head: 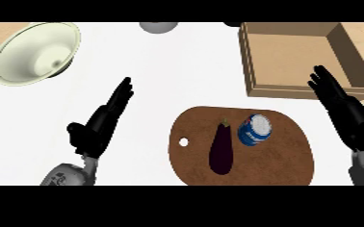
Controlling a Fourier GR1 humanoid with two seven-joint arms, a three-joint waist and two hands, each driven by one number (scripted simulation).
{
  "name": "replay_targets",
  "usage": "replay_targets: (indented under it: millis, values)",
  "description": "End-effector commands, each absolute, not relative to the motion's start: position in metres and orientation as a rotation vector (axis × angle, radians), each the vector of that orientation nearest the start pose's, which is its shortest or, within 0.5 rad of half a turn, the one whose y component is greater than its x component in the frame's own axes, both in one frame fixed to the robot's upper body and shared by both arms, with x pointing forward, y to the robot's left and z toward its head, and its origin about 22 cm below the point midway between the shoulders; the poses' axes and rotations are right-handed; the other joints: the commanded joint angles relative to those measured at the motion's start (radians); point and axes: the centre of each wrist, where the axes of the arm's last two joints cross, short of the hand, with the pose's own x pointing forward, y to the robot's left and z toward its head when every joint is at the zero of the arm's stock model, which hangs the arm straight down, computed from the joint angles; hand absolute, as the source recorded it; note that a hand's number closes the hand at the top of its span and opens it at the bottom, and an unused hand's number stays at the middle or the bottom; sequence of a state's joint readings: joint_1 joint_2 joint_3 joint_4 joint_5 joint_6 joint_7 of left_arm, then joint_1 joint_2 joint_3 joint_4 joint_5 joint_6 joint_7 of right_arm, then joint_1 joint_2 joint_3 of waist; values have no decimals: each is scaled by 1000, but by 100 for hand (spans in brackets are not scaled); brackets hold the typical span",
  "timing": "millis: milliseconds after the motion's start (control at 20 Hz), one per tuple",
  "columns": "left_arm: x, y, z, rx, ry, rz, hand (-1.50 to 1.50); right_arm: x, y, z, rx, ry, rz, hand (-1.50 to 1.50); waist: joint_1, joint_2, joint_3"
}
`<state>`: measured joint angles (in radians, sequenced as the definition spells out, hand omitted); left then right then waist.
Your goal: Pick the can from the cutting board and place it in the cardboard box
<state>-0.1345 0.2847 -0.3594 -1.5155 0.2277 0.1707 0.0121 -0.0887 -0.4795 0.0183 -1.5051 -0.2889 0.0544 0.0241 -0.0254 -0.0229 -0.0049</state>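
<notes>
On the cutting board (284,168), can (255,129) beside eggplant (222,146).
Left hand (97,126) and right hand (340,107) flank the board, straight-fingered, empty.

Bright, even light, soft shading inside bowl (39,53)

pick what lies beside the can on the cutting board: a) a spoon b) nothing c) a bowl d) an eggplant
d: the dark eggplant lies on the cutting board right next to the can.
</notes>
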Motion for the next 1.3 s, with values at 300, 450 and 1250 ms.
replay_targets:
  millis: [300, 450, 1250]
  values:
    - [265, 222, 20, 5, -1560, -324, 0, 260, -307, 80, -549, -1821, -477, -150, -125, -99, 18]
    - [272, 219, 34, 9, -1611, -397, 0, 198, -344, -20, -996, -1205, 58, -150, -32, 37, -17]
    - [277, 219, 46, -4, -1603, -452, 0, 162, -257, -2, -1173, -923, 371, -150, 25, 18, -14]
